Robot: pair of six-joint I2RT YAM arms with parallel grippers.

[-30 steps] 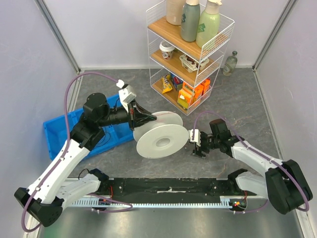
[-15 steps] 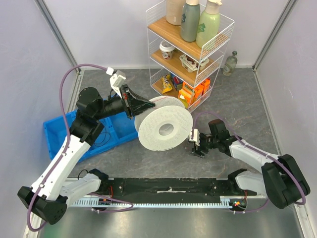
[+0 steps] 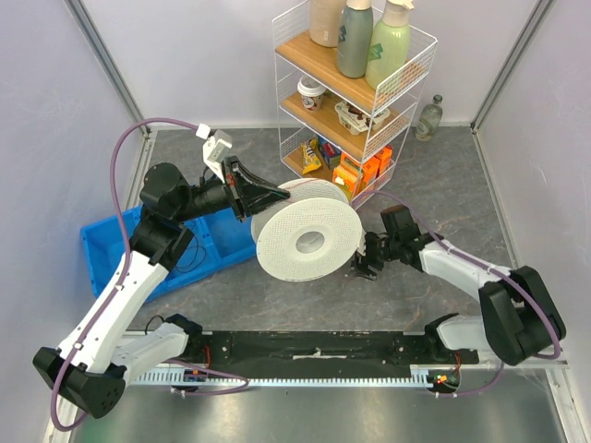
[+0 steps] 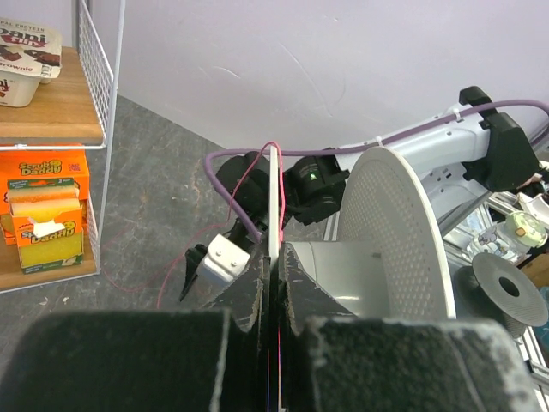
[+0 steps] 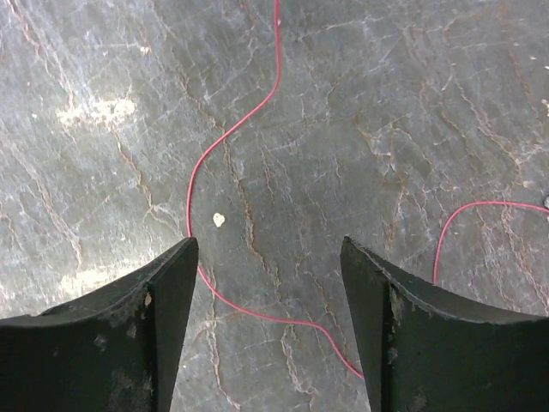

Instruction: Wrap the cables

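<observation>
Red cable (image 5: 225, 137) lies loose on grey tabletop (image 5: 429, 103); plain in wrist views, too fine to see from overhead. White spool (image 3: 307, 242) mid-table, tilted. Left gripper (image 4: 273, 283) clamped on its flange rim. Right gripper (image 5: 270, 257) spread wide over cable, holding nothing.

— What's the left gripper (image 4: 273, 279) on?
— It's pinched tight on the spool's (image 4: 393, 227) near flange, seen edge-on. A red wire (image 4: 277, 159) runs up that rim.
— Behind it?
— The right arm (image 4: 446, 142), low over the floor. A rack (image 4: 51, 112) with orange boxes (image 4: 43, 184) stands left.
</observation>
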